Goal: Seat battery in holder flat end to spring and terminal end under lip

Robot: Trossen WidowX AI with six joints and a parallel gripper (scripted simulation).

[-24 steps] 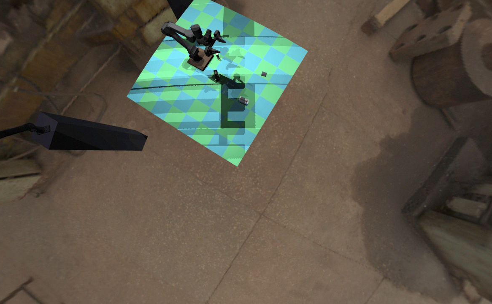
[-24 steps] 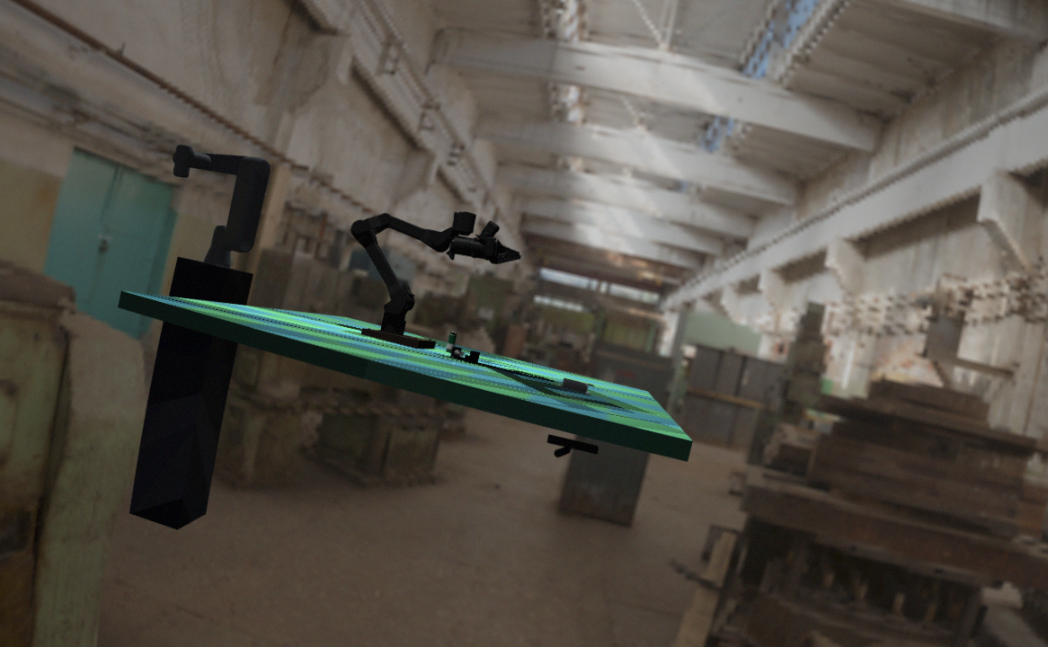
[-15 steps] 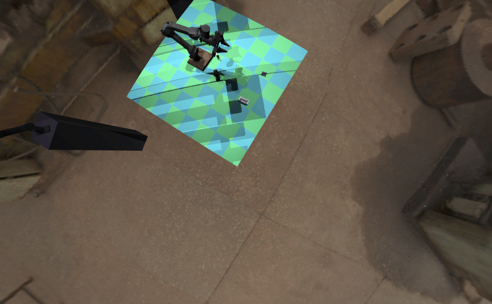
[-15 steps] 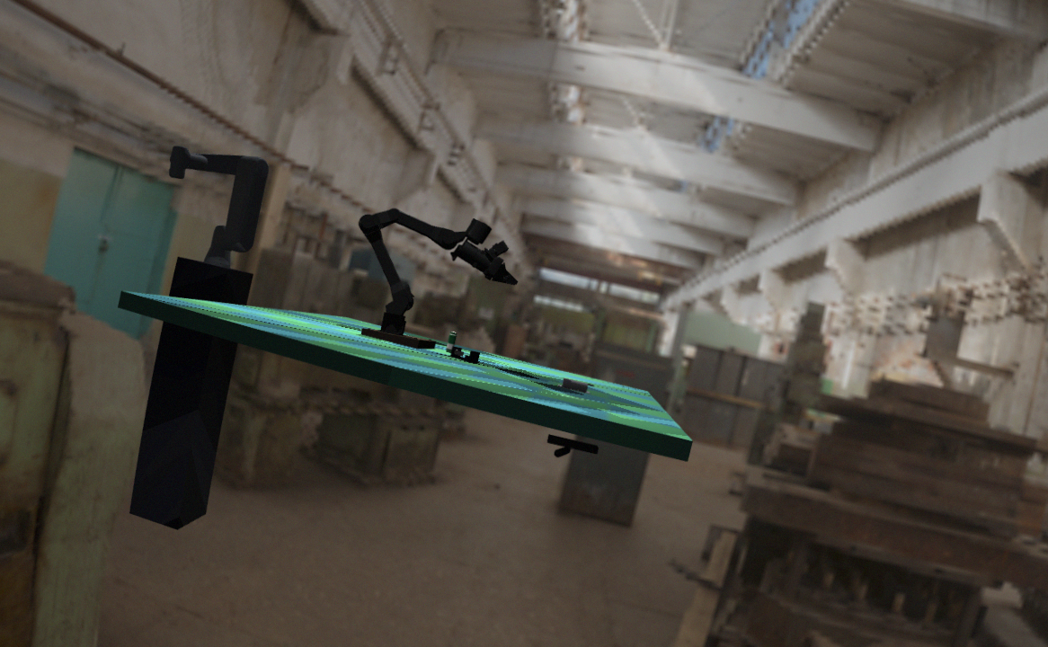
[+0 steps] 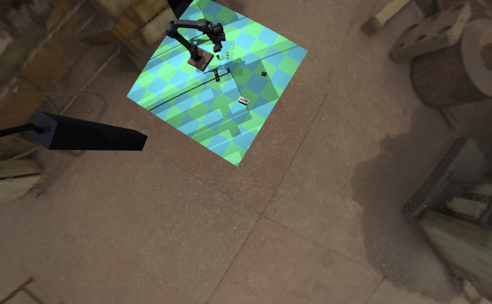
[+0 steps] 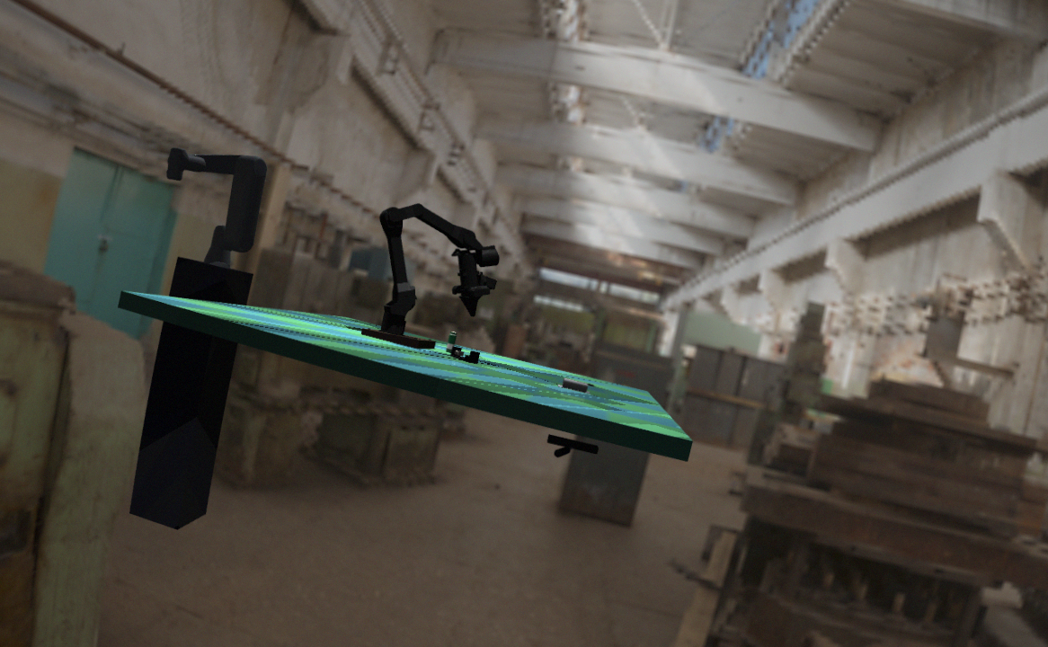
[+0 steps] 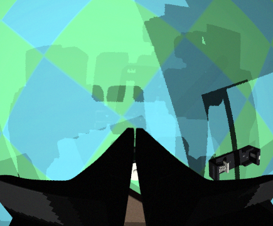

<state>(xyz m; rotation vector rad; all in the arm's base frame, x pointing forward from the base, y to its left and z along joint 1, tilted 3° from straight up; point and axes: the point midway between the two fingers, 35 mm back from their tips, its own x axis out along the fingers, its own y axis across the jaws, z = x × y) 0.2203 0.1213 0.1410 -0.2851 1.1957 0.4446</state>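
The battery (image 5: pixel 217 55) (image 6: pixel 452 339) stands upright on the table beside the arm's base, dark with a pale top. In the wrist view, a white part of the battery (image 7: pixel 134 173) shows through the narrow gap between the fingers. The black holder (image 5: pixel 217 76) (image 6: pixel 466 356) (image 7: pixel 233 158) lies open and empty near the battery, its spring visible at one end. My gripper (image 5: pixel 217 50) (image 6: pixel 473 313) (image 7: pixel 133 134) points down, shut and empty, well above the table. In the wrist view the holder is to the right of the fingers, and the battery's lower part is hidden.
The arm's brown base plate (image 5: pixel 204 65) (image 6: pixel 411 341) is close to the battery and the holder. A pack of pale cylinders (image 5: pixel 243 101) (image 6: pixel 575 385) and a small dark square (image 5: pixel 263 74) lie farther out on the checkered table. Arm shadows cross the table.
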